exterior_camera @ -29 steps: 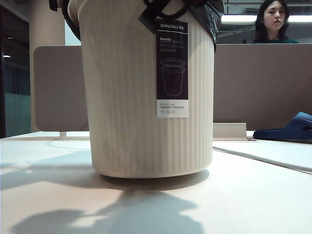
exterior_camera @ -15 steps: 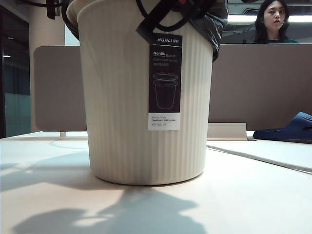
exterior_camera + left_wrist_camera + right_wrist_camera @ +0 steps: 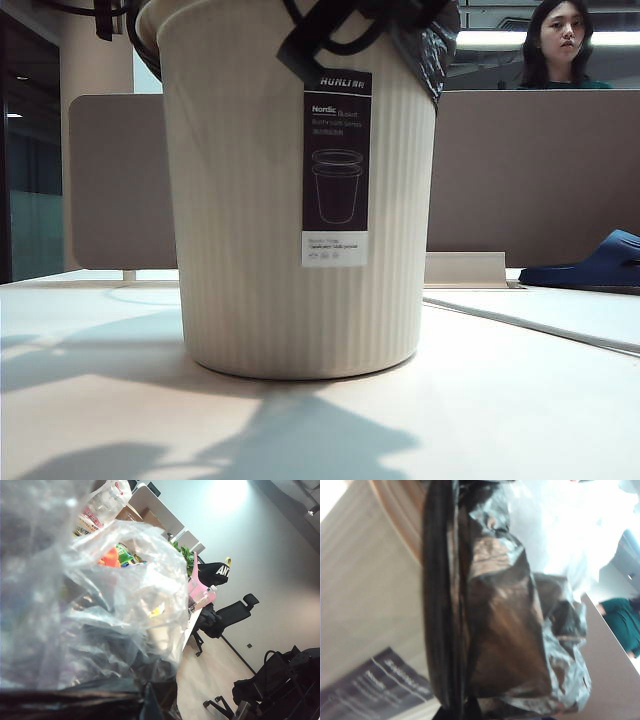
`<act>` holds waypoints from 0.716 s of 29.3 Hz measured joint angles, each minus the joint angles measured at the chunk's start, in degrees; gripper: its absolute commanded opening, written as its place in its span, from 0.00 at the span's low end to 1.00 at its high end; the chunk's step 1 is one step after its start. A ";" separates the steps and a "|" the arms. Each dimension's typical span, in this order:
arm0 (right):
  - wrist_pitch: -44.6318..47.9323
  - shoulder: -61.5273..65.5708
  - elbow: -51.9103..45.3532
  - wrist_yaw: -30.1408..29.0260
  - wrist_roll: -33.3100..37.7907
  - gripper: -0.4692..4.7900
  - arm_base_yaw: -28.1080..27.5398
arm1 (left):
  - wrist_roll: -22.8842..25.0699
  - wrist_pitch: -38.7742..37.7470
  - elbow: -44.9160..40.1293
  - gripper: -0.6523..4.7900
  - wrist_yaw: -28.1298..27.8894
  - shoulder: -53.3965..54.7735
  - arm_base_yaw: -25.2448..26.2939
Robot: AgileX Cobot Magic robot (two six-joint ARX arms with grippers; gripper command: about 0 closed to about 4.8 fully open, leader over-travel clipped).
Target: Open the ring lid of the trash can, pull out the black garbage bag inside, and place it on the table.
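The cream ribbed trash can (image 3: 250, 220) stands on the white table (image 3: 500, 410), its black label (image 3: 337, 165) facing the exterior camera. The black garbage bag (image 3: 432, 45) spills over the can's rim at the upper right. In the left wrist view, bunched black garbage bag (image 3: 90, 700) and clear film (image 3: 105, 600) fill the left of the picture and hide my left gripper's fingers. It is shut, apparently on the bag. My right gripper (image 3: 454, 713) is shut on a taut black strip of the bag (image 3: 440, 605) beside the can's wall (image 3: 365, 595). A pinkish curved band (image 3: 395, 510), perhaps the ring lid, follows the rim.
A grey-brown partition panel (image 3: 520, 170) stands behind the table, with a person (image 3: 560, 40) beyond it. A dark blue slipper (image 3: 600, 265) lies at the far right. Black cables (image 3: 100, 15) hang at the can's upper left. Office chairs (image 3: 225, 615) show far off.
The trash can has sunk lower in the exterior view and turned, so its label sits further left and lower. The bag at the rim has shifted with it.
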 measured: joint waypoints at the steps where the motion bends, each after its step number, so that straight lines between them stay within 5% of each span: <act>1: -0.11 0.00 0.00 1.03 0.00 0.09 0.39 | 0.00 0.00 0.00 0.11 0.00 0.00 0.00; 10: 0.94 -0.07 0.04 6.84 -4.55 0.09 1.70 | -0.02 -0.09 0.00 0.11 0.22 0.00 -0.02; 21: 17.86 -0.76 0.11 7.87 -25.07 0.09 1.68 | 0.00 -0.11 0.00 0.11 1.03 0.00 -0.20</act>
